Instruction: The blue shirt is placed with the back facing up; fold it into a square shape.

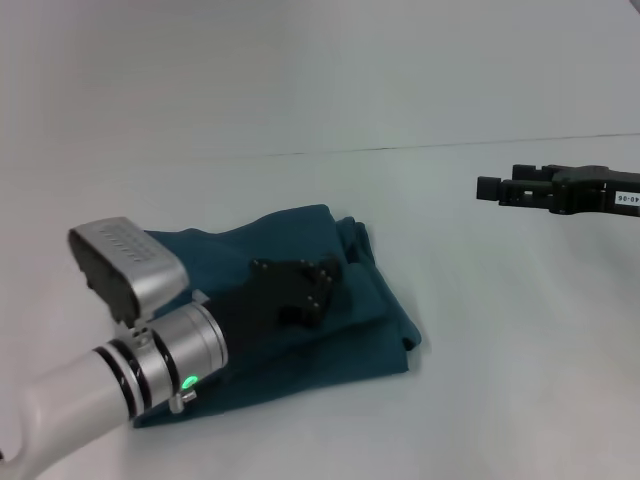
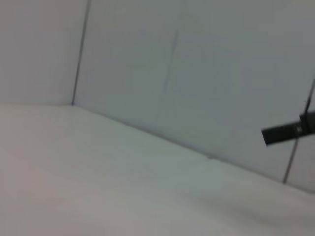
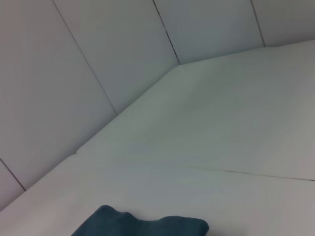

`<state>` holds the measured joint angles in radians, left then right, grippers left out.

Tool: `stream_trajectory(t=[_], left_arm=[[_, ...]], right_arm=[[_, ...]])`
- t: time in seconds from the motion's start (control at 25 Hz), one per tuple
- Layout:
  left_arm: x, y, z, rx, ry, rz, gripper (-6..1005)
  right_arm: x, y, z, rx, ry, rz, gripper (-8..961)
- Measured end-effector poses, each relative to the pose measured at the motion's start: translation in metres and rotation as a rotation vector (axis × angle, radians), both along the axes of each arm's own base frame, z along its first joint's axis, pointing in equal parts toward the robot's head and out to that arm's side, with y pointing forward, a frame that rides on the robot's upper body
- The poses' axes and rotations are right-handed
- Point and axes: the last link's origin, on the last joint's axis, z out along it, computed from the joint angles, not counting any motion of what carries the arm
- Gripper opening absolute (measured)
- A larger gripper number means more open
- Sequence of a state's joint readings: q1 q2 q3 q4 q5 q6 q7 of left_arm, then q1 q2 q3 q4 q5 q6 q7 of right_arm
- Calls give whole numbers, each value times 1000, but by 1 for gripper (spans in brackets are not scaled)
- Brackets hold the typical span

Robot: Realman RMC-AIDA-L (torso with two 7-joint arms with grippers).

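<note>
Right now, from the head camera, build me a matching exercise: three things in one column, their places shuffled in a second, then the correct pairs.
Things:
1. dark teal-blue folded cotton shirt
2. black left gripper
3. black right gripper

Places:
A. held above the white table, off to the shirt's right
B. lying in a compact bundle on the white table
C. over the folded shirt's middle

Pairs: 1-B, 2-C, 3-A

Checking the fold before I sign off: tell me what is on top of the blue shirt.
The left claw hangs over or rests on the folded blue shirt; contact cannot be told. Nothing else lies on it. Cloth beneath the arm is hidden. The right claw is apart, off to the right.
</note>
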<state>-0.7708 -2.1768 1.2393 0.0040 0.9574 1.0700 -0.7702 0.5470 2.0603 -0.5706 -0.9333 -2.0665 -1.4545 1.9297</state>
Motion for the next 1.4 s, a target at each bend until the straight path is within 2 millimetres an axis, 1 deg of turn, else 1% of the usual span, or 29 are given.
stream_trajectory(t=[0.2, 0.44, 0.52, 0.64, 0.76, 0.88, 0.96, 1.0, 1.08, 1.16, 1.2, 1.28, 1.4], left_arm=[[2, 1, -5, -40, 20, 15, 74], [8, 0, -15, -147, 69, 6, 86], [10, -2, -14, -155, 50, -7, 90], [15, -6, -5, -144, -45, -31, 96], [14, -12, 13, -133, -143, -43, 102], [6, -18, 36, -135, -226, -11, 107], [-4, -23, 52, -139, -260, 18, 111], [-11, -27, 64, -149, -278, 36, 113], [-20, -32, 79, -178, -286, 59, 117], [-37, -43, 100, -230, -271, 89, 204], [-42, -47, 106, -250, -260, 94, 248], [-58, -62, 128, -316, -234, 105, 335], [-76, -82, 150, -397, -182, 122, 567]], right_arm=[[0, 0, -1, -1, -2, 1, 924], [1, 0, -1, 3, -8, 5, 924], [2, 0, -2, 5, -10, 8, 924], [2, 0, 0, 8, -14, 11, 925], [2, -1, 2, 5, -18, 18, 925], [0, -5, 2, -16, -26, 55, 924], [-2, -11, 0, -41, -36, 111, 924], [-3, -16, -1, -59, -40, 147, 924], [-6, -24, -3, -89, -50, 220, 924], [-8, -33, -5, -121, -52, 280, 924], [-8, -37, -6, -135, -52, 303, 924], [-10, -45, -7, -179, -54, 345, 924], [-8, -55, -8, -253, -94, 359, 924]])
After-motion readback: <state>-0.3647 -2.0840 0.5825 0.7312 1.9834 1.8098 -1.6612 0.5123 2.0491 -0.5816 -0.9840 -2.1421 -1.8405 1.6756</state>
